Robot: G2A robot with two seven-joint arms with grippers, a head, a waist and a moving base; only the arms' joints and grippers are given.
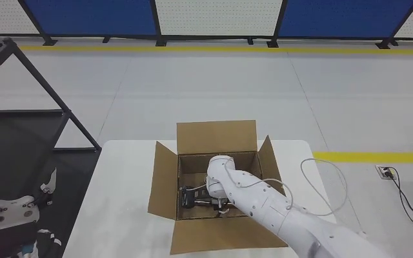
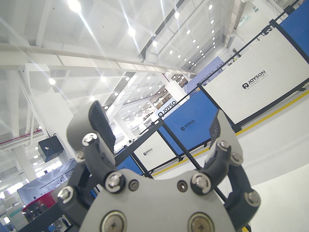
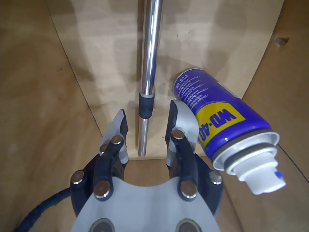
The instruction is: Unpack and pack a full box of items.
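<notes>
Inside the cardboard box [image 1: 216,137], the right gripper [image 3: 147,111] is hovering part-open and empty over the metal tube [image 3: 152,49] lying on the floor, with the spray can [image 3: 217,117] just beside it. Closing on the black sleeve [image 3: 146,103], clear of the can, looks wisest.

Box [image 1: 216,137] was plain brown cardboard. Spray can [image 3: 217,112] was blue with a yellow panel and white nozzle. Tube [image 3: 150,56] was shiny chrome with a black band. Table [image 1: 122,193] was white. Right gripper [image 3: 147,108] was silver and black.
</notes>
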